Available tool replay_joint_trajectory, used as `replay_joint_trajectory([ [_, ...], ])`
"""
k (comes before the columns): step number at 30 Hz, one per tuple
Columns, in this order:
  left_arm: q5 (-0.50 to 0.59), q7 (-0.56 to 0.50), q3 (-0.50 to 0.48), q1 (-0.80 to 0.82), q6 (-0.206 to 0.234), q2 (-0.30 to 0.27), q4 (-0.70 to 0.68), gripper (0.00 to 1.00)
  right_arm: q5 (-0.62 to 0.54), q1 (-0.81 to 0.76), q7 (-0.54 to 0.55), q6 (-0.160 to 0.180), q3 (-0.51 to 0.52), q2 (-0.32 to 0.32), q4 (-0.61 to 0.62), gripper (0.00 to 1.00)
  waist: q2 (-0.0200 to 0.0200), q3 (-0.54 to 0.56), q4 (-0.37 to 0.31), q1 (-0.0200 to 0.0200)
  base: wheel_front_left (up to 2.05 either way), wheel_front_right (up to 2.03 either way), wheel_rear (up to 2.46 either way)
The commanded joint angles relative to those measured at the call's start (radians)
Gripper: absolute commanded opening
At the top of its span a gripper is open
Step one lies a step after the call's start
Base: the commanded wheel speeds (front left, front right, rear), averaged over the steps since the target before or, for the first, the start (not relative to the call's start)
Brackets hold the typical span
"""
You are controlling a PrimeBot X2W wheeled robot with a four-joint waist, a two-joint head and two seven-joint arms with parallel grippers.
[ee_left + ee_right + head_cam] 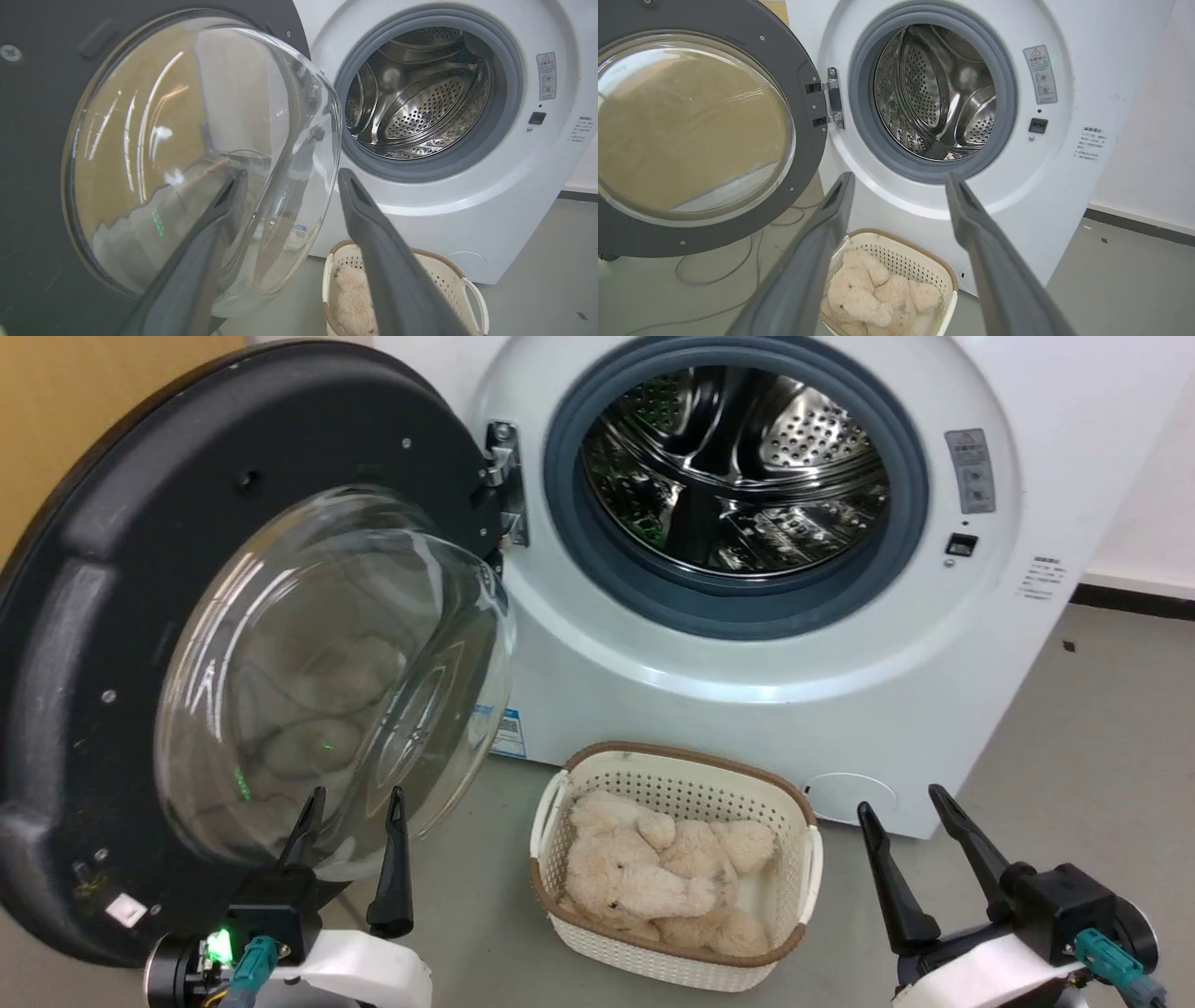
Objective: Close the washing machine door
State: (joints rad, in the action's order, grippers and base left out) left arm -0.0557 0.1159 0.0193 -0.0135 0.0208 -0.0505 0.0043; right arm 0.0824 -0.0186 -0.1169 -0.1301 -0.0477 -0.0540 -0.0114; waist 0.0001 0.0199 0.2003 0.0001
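The washing machine door [103,644] stands wide open at the left, its black rim facing me and its clear glass bowl [327,672] bulging out, hinged [504,476] to the white washing machine [747,644]. The steel drum [738,467] looks empty. My left gripper [355,803] is open, its fingertips just in front of the bowl's lower edge; in the left wrist view the left finger [205,242] overlaps the glass [196,154]. Whether it touches is unclear. My right gripper [901,798] is open at the lower right, holding nothing.
A white laundry basket [794,803] with a brown rim holds a beige plush toy [653,877] on the grey floor in front of the machine, between my arms. Cables [714,275] lie on the floor under the door. A white wall [1148,523] stands right of the machine.
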Motion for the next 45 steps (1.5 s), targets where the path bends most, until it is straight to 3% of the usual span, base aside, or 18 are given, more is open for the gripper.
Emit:
replay_joint_trajectory([
  [1,-0.004,0.009,0.001,-0.014,0.004,0.0,-0.004,1.0,0.009,-0.015,-0.009,0.0,-0.005,0.002,-0.003,1.0,-0.0001,0.001,0.009,-0.0001,0.0,0.0,0.0],
  [45,-0.06,0.101,-0.004,-0.06,0.056,0.0,-0.055,1.0,0.065,0.028,-0.1,-0.001,-0.113,0.003,-0.065,1.0,-0.0001,-0.01,0.228,-0.0001,0.0,0.0,0.0],
])
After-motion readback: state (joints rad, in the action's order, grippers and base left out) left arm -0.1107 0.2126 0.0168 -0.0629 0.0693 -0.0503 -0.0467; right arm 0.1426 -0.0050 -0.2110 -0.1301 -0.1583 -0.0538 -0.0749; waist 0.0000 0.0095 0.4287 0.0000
